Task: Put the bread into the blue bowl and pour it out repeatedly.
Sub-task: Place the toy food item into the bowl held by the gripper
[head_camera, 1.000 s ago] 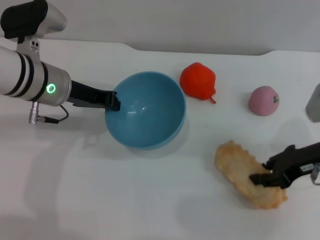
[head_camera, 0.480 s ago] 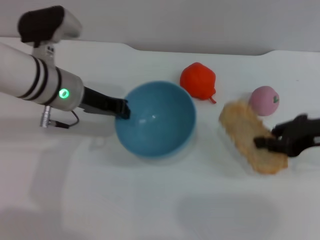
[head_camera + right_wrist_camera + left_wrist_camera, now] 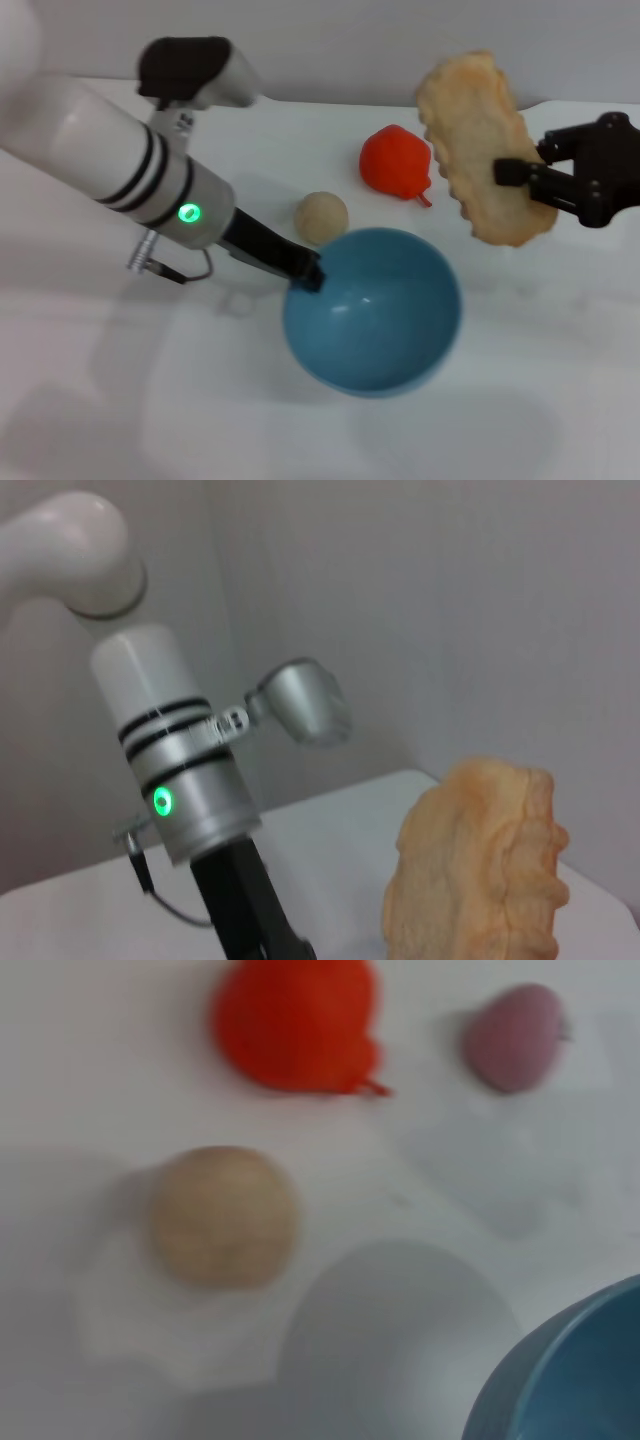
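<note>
Tan and bumpy, the bread (image 3: 480, 150) hangs in the air on the right side of the head view, held up well above the white table (image 3: 120, 400). It stands nearly upright, a little tilted, with its plain underside facing the camera. The right gripper (image 3: 520, 178) has its black fingers (image 3: 510, 172) closed on the lower part of the loaf, pinching it from the right side. In the right wrist view the bread (image 3: 475, 865) fills the lower corner, and the left arm (image 3: 180, 770) with its green light is seen behind it.

The blue bowl (image 3: 372, 310) sits lower and to the left of the bread, tilted slightly, with nothing inside it. The left gripper (image 3: 305, 272) touches the bowl at its left rim and its fingers seem to be clamped on that rim, although only the dark tip is visible. In the left wrist view only an edge of the blue bowl (image 3: 570, 1380) shows.

Behind the bowl a small beige ball (image 3: 321, 217) lies on the table, just beside the left gripper. A red toy fruit (image 3: 397, 162) lies farther back, near the bread. In the left wrist view a pink toy fruit (image 3: 515, 1037) lies to the right of the red one.
</note>
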